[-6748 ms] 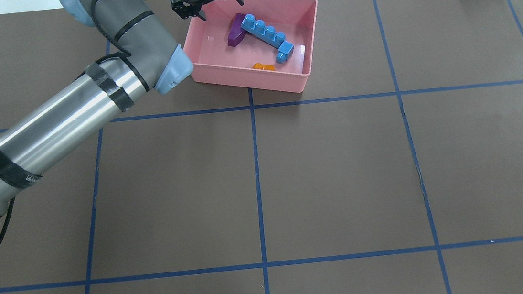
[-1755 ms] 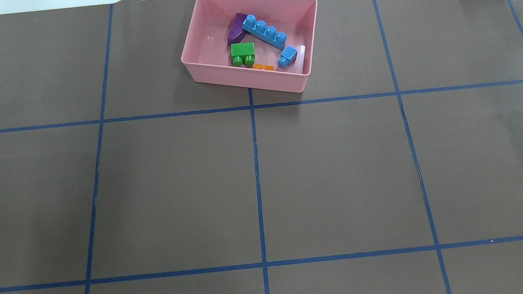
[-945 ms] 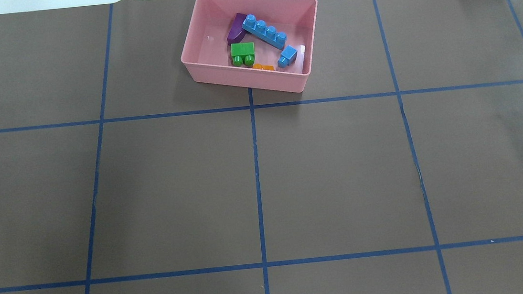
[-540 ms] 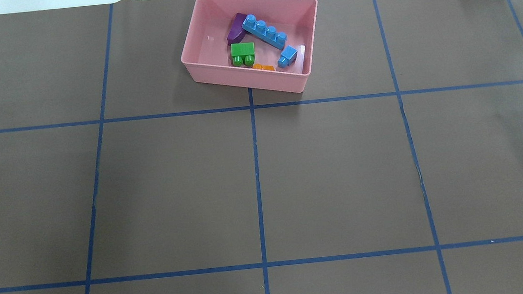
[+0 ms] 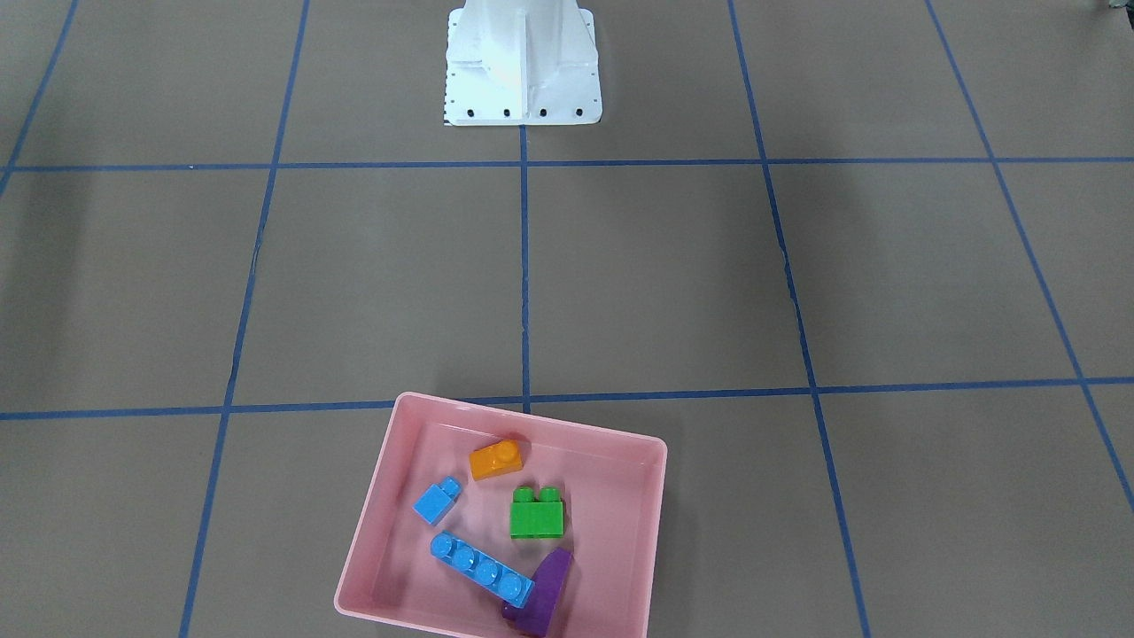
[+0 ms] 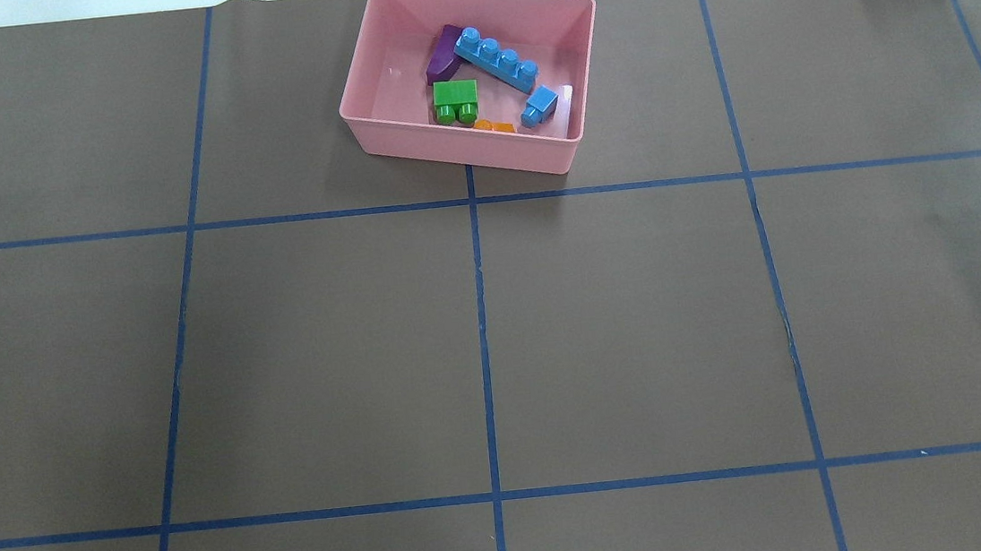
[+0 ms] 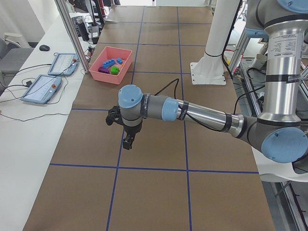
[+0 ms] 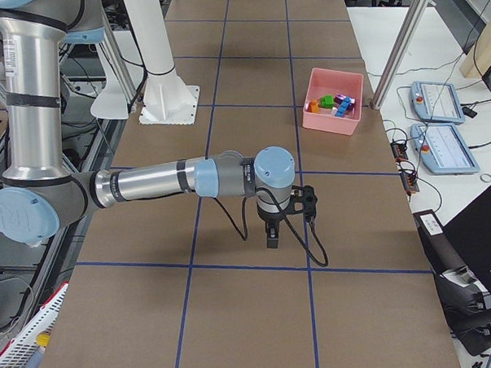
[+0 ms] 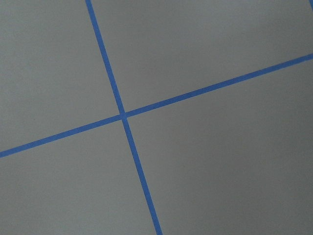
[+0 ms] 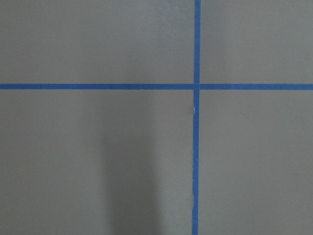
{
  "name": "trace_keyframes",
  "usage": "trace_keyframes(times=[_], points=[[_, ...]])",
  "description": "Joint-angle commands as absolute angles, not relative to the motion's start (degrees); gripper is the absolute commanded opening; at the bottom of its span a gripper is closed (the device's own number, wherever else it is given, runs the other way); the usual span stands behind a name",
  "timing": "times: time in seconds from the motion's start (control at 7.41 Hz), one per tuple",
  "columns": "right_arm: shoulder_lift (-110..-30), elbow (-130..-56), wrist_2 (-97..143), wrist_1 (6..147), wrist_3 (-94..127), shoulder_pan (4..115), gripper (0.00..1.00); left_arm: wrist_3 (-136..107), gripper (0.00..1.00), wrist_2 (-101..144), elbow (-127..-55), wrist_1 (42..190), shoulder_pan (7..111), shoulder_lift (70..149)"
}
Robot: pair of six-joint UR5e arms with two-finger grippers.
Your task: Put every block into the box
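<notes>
**All five blocks are in, and the arms are away**

Since the earliest overhead picture, the left arm has quit the box and the green block has appeared inside. We count one box, far centre, holding five blocks: green, purple block, long blue block, small blue block and orange block. We judge that no pick is left. The left gripper and right gripper hang well apart from it; we cannot tell how their jaws stand.
</notes>
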State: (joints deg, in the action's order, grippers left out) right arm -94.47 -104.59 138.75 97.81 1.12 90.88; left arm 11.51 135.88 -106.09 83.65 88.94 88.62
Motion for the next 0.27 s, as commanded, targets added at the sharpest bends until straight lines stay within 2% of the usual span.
trace_keyframes(times=[0.0, 0.13], points=[[-94.13, -104.33, 139.05, 97.39, 1.05, 90.88, 1.00, 11.43, 1.00, 136.84, -109.31, 83.41, 88.95, 88.42], [-94.13, -104.24, 139.04, 97.38, 1.05, 90.88, 1.00, 11.34, 1.00, 136.41, -111.08, 83.32, 88.95, 88.59]])
